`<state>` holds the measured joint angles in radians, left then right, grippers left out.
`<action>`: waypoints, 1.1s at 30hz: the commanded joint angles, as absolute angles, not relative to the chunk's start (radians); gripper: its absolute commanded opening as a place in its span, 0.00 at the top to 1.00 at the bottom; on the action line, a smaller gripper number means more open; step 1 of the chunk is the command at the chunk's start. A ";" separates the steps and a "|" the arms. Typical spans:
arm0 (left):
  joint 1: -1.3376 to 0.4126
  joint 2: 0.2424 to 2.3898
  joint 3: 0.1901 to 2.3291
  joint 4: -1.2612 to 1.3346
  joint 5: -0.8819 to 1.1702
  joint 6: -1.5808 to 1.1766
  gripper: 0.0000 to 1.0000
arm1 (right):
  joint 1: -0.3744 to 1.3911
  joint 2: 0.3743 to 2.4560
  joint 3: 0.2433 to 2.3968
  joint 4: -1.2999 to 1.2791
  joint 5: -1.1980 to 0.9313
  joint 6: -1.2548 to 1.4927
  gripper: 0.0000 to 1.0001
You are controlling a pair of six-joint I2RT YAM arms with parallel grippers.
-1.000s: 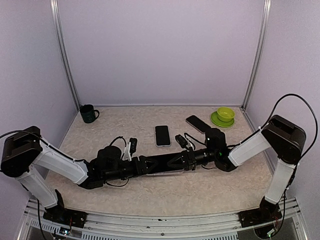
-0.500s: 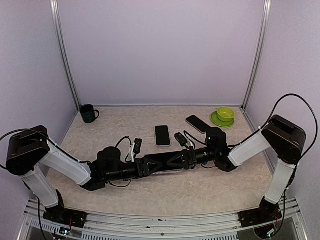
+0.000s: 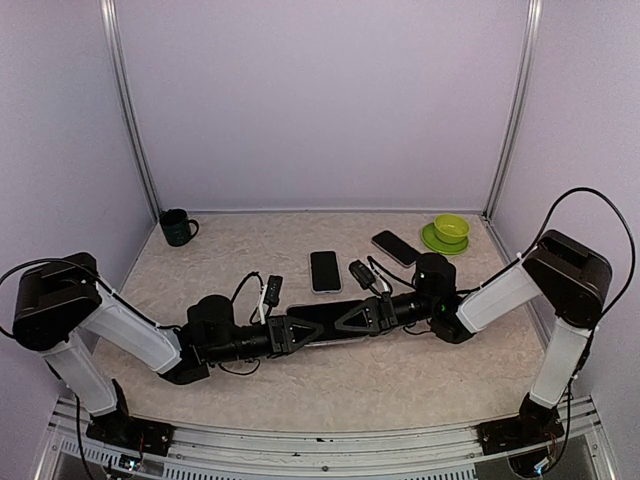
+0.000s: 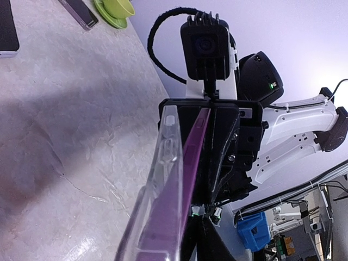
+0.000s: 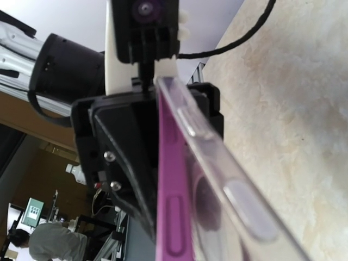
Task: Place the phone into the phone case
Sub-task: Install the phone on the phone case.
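A purple phone (image 3: 322, 322) and a clear phone case are held flat between my two grippers at mid-table. My left gripper (image 3: 285, 333) is shut on their left end. My right gripper (image 3: 362, 316) is shut on their right end. In the left wrist view the clear case (image 4: 163, 174) lies against the purple phone (image 4: 190, 168), together near my fingers and a little apart at the far end. In the right wrist view the case (image 5: 234, 196) splays away from the phone (image 5: 171, 217) near the camera.
A black phone (image 3: 324, 270) lies flat just behind the held phone, and another dark phone (image 3: 396, 247) lies farther back right. A green bowl on a green plate (image 3: 451, 230) is at the back right. A dark mug (image 3: 178, 227) stands at the back left.
Both grippers have risen slightly. My right grip has held, and my left gripper has just closed.
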<state>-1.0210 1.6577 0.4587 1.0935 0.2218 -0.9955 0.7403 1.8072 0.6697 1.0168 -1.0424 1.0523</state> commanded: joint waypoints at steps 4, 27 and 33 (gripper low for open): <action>-1.043 1.664 0.464 1.159 0.255 -0.955 0.93 | 0.756 1.825 0.654 1.015 -1.041 1.069 0.92; -1.034 1.586 0.417 1.110 0.173 -0.938 1.00 | 0.706 1.691 0.656 0.725 -1.046 0.915 0.70; -1.024 1.555 0.397 1.106 0.157 -0.934 1.00 | 0.681 1.625 0.653 0.583 -1.035 0.826 0.69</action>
<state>-1.0393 1.5993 0.4187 1.0966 0.2058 -0.9752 0.7101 1.6825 0.6598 0.7338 -1.0424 0.9031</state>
